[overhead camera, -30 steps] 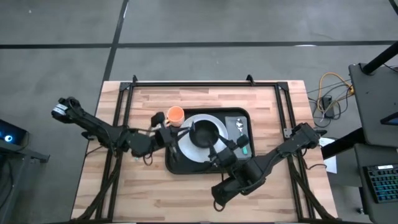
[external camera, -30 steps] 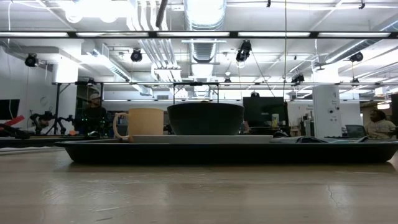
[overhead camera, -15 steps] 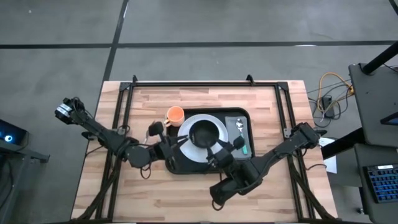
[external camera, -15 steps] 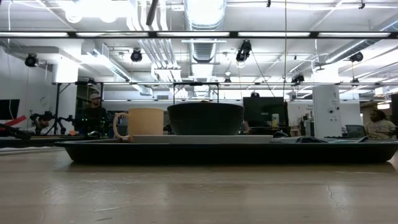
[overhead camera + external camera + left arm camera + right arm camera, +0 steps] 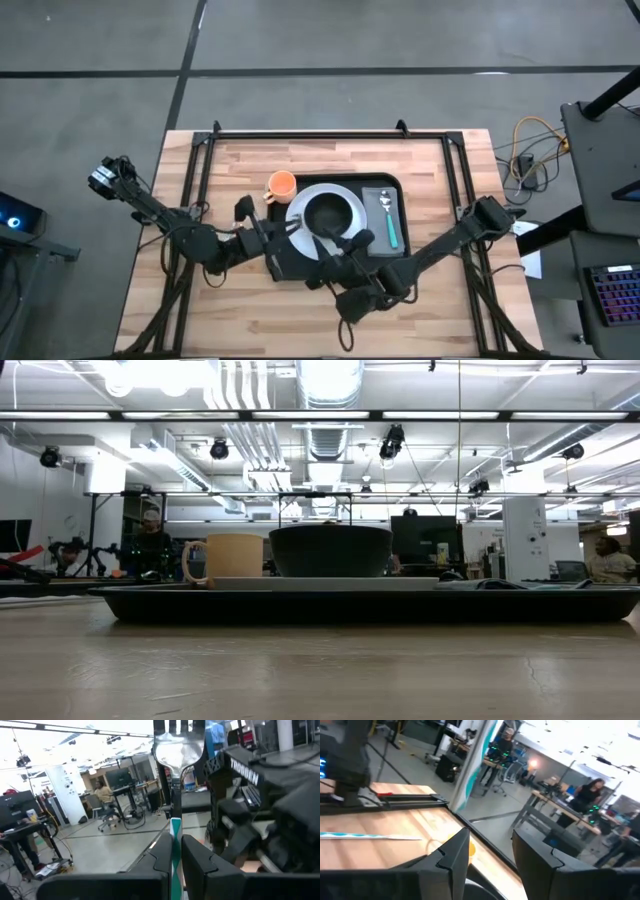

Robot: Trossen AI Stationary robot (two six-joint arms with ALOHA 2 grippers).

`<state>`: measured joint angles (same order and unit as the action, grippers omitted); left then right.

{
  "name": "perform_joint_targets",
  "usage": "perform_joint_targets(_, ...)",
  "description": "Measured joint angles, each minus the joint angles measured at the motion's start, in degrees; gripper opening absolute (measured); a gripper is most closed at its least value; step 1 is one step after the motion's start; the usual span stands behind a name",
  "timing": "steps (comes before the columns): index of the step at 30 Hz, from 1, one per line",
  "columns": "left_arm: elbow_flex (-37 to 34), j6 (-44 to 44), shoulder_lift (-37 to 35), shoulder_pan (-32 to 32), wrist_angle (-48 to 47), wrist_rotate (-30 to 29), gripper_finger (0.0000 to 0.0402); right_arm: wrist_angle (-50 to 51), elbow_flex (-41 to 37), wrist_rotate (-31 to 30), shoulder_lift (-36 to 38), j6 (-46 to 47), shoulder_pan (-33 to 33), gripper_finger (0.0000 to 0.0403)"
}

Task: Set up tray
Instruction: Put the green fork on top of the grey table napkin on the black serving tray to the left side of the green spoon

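- The left end effector is clenched tight on a fork. The fork has a blue-green handle, and its shiny prongs stick out past the fingers.
- This end effector hangs over the left edge of the tray.
- The right end effector is released, with its two fingers apart and nothing between them.
- It hangs over the edge of the tray nearest the robot.
- The tray is big and black. It lies flat in the middle of the wooden desk.
- A round white plate sits on the tray, with a black bowl on top of it.
- A grey napkin lies in the right part of the tray. A spoon lies on it.
- An orange cup stands by the far left corner of the tray.
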<state>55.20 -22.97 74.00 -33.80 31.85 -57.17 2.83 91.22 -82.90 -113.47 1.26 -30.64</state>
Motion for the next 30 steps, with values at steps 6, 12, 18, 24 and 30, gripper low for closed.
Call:
perform_joint_targets(6,-0.24,-0.64,0.59,0.38,4.54,0.17,0.0004,-5.48,-0.92,-0.01,0.14,-1.63,1.87,0.0139)
perform_joint_targets(12,-0.08,-5.85,2.84,0.97,10.87,1.59,0.0004,-5.47,-0.58,4.93,0.09,-1.51,3.35,0.0139)
perform_joint_targets(18,-0.28,-5.97,5.11,1.91,16.04,3.16,0.0004,-6.62,-0.55,4.96,0.11,-1.66,3.21,0.0139)
perform_joint_targets(24,-0.11,-8.93,7.16,2.80,19.02,3.58,0.0004,-8.15,-0.48,4.95,0.11,-4.11,3.33,0.0139)
perform_joint_targets(30,-0.23,-7.79,7.78,2.80,19.83,3.71,0.0004,-8.28,-0.48,4.95,0.15,-4.59,3.55,0.0135)
